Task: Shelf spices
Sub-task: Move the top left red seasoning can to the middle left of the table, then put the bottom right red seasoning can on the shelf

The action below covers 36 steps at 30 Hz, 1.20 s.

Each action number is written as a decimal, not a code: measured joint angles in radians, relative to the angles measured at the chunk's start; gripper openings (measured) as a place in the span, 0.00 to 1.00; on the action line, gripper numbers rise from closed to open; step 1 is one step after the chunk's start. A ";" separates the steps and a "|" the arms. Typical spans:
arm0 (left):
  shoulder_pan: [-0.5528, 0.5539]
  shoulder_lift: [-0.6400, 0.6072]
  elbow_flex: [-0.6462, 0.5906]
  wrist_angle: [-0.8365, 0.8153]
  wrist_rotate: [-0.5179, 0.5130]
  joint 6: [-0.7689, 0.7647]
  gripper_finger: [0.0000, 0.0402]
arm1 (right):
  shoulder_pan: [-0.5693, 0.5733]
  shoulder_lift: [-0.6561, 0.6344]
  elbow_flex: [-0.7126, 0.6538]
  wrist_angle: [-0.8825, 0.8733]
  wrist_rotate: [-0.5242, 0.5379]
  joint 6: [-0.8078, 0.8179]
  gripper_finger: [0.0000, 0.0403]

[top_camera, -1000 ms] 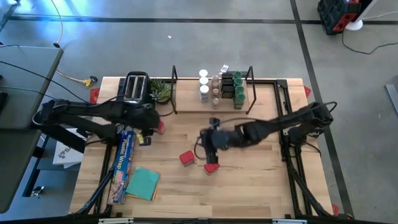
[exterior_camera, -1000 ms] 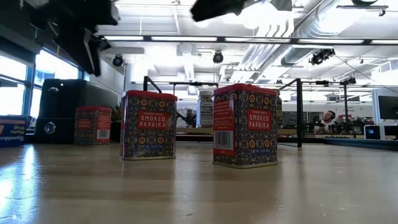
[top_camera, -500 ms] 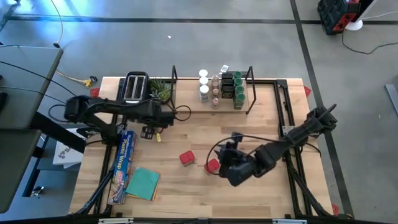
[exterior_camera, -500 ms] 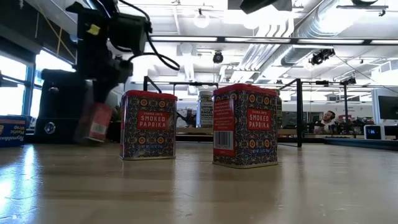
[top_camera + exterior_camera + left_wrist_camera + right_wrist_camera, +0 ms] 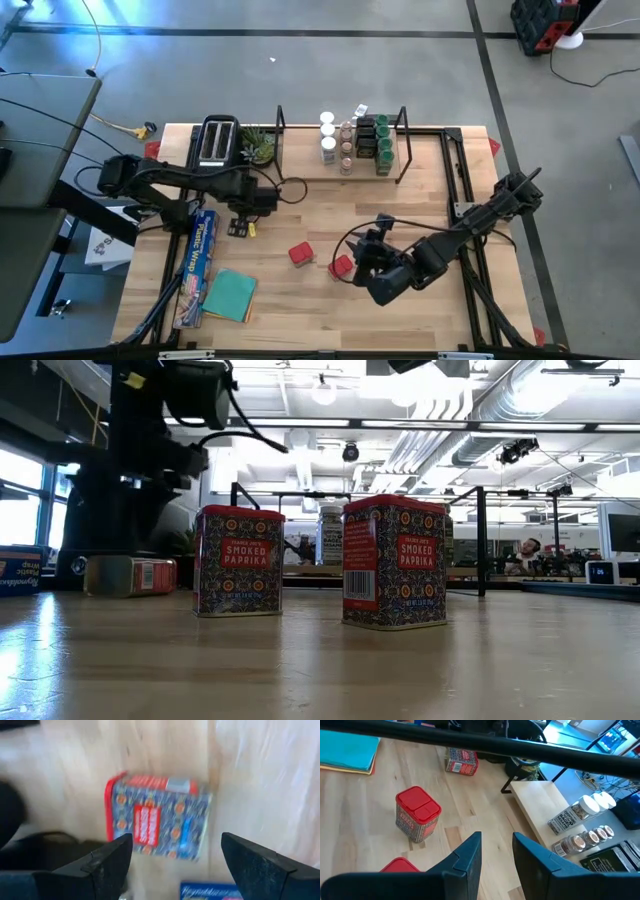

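The left claw (image 5: 172, 855) hangs spread wide over a red paprika tin (image 5: 157, 816) lying on its side on the desk, near the toaster (image 5: 218, 140) at the far left; nothing is in its grip; the right claw (image 5: 496, 854) hovers narrow and empty above the desk's middle, toward the near edge; two more red tins (image 5: 238, 561) stand upright there; the shelf (image 5: 340, 148) at the far edge holds the jars (image 5: 352, 141).

The table (image 5: 420, 215) at the centre of the frame was pale, smooth wood, the two upright tins (image 5: 238, 561) looked like glossy printed metal, and the fingers (image 5: 105, 865) were matt black.
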 joint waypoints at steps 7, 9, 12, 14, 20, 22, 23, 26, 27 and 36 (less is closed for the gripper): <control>0.031 0.036 -0.041 0.088 0.131 -0.082 0.72 | 0.000 0.002 0.000 0.001 0.001 0.013 0.26; 0.025 0.044 -0.059 0.128 0.169 -0.114 0.70 | 0.001 0.004 0.000 -0.001 0.000 0.022 0.26; -0.009 0.046 -0.061 0.201 0.246 -0.166 0.67 | 0.001 0.004 0.000 -0.003 0.000 0.022 0.26; -0.038 0.036 -0.035 0.219 0.284 -0.194 0.66 | 0.001 0.005 0.000 -0.004 0.000 0.022 0.26; -0.086 -0.037 0.069 0.233 0.249 -0.181 0.65 | -0.003 0.005 0.000 -0.007 0.016 0.022 0.26; -0.074 -0.041 0.064 0.208 0.235 -0.136 0.65 | -0.006 0.005 0.000 -0.006 0.022 0.022 0.26; -0.057 -0.042 0.065 0.204 0.234 -0.115 0.65 | -0.006 0.005 0.000 -0.003 0.022 0.022 0.26; -0.001 -0.022 0.056 0.194 0.242 -0.082 0.64 | -0.015 0.012 0.000 0.004 0.030 0.047 0.26; 0.016 -0.014 0.047 0.189 0.243 -0.080 0.64 | -0.021 0.016 0.000 0.004 0.030 0.064 0.26; -0.067 -0.083 0.044 0.228 0.190 -0.266 0.64 | -0.209 0.082 0.000 -0.013 -0.479 -0.298 0.28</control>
